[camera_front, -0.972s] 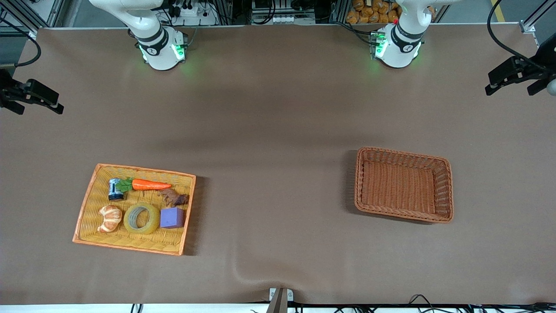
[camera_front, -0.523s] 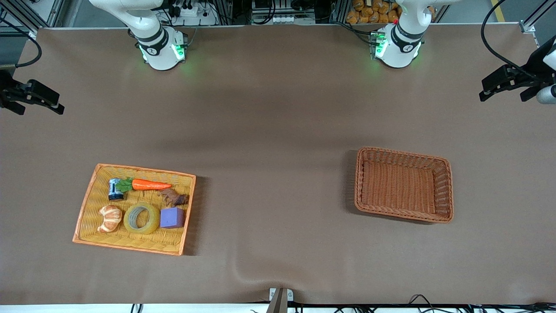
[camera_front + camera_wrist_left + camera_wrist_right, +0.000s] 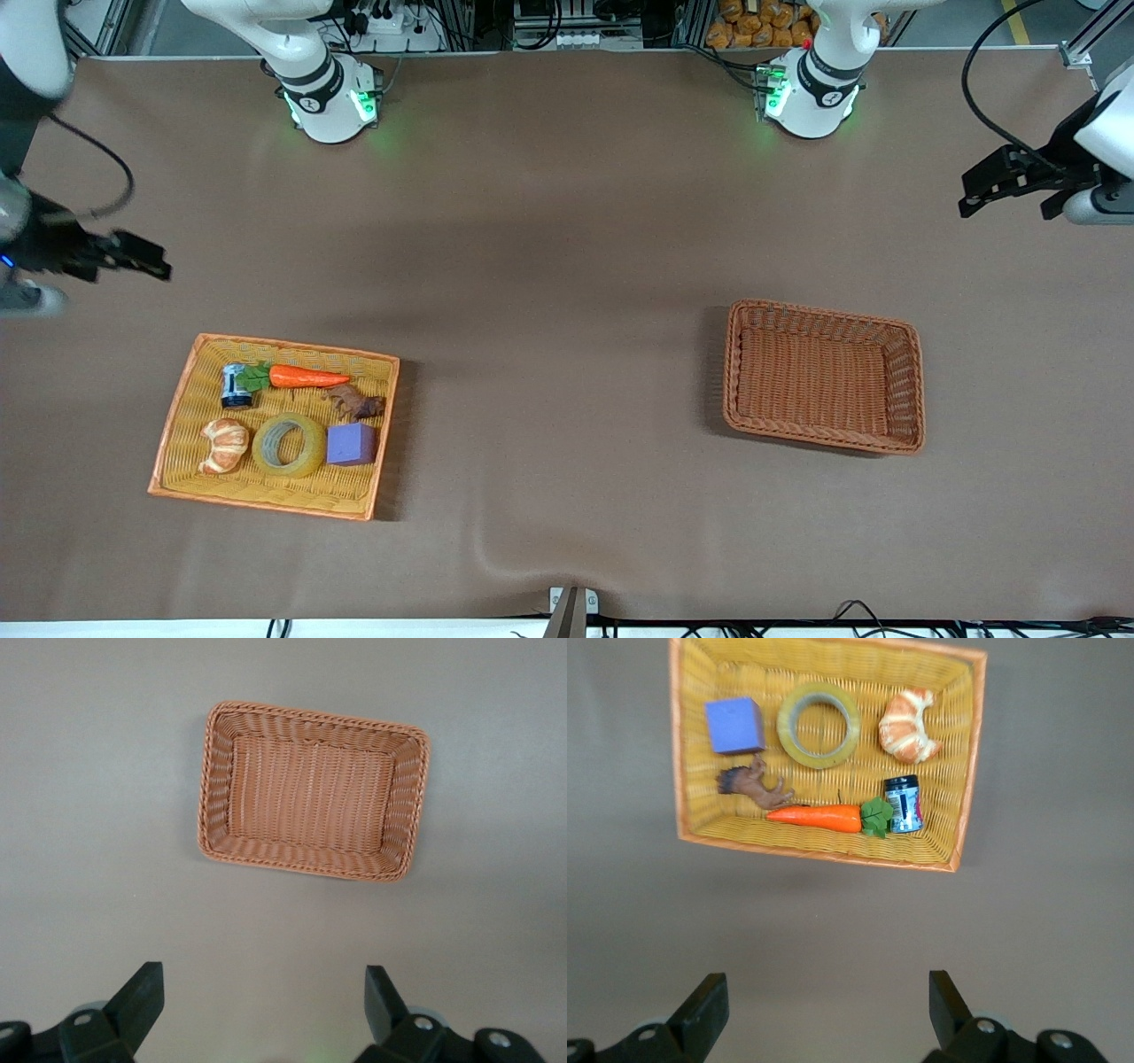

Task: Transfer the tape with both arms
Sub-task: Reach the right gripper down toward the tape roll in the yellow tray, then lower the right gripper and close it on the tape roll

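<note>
The tape (image 3: 312, 447) is a yellowish ring lying flat in the orange-rimmed wicker tray (image 3: 182, 425) toward the right arm's end of the table. It sits between a croissant and a purple cube. My right gripper (image 3: 133, 270) hangs open and empty over bare table beside the tray. In the right wrist view the tape (image 3: 784, 726) lies well off from the right gripper (image 3: 828, 992). My left gripper (image 3: 1004, 213) hangs open and empty over the left arm's end of the table. In the left wrist view the left gripper (image 3: 264, 988) is over bare table.
An empty brown wicker basket (image 3: 731, 372) stands toward the left arm's end, and the basket (image 3: 213, 788) also shows in the left wrist view. The tray also holds a croissant (image 3: 224, 445), a purple cube (image 3: 351, 443), a carrot (image 3: 306, 377), a small can (image 3: 236, 385) and a brown toy animal (image 3: 357, 403).
The right gripper has swung in from the table's end toward the tray. The left gripper has crept in from its end toward the middle. Nothing in the tray has moved.
</note>
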`<state>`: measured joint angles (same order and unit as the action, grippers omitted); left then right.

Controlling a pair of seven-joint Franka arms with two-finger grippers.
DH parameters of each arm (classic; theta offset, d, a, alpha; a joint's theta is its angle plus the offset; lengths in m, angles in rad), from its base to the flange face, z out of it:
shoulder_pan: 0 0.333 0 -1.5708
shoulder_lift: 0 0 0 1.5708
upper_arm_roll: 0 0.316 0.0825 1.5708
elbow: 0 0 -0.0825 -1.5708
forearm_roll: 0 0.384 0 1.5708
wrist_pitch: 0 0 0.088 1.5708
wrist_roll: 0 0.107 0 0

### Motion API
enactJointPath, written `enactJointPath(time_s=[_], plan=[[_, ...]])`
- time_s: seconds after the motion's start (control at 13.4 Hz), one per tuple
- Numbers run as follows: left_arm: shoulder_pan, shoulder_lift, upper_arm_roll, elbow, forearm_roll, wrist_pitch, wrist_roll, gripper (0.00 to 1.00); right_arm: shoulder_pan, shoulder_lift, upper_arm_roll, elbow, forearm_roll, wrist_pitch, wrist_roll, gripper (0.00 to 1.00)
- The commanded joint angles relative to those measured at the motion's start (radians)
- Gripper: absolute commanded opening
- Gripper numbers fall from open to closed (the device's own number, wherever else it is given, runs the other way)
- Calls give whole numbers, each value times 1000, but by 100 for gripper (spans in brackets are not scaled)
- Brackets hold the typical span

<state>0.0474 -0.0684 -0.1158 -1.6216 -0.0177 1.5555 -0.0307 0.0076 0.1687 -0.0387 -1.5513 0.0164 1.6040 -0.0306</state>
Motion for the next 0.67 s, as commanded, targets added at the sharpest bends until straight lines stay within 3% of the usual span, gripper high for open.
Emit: enactJointPath(time_s=[0.0, 0.37, 0.6], plan=[[-6, -21, -13, -35, 1, 32, -21, 100, -8, 182, -9, 80, -10, 86, -3, 100], [-3, -21, -21, -38, 5, 20, -17, 100, -6, 432, -10, 88, -6, 405, 44, 100], [-4, -16, -21, -37, 8, 21, -17, 100, 12, 544, -9, 103, -7, 528, 211, 100]])
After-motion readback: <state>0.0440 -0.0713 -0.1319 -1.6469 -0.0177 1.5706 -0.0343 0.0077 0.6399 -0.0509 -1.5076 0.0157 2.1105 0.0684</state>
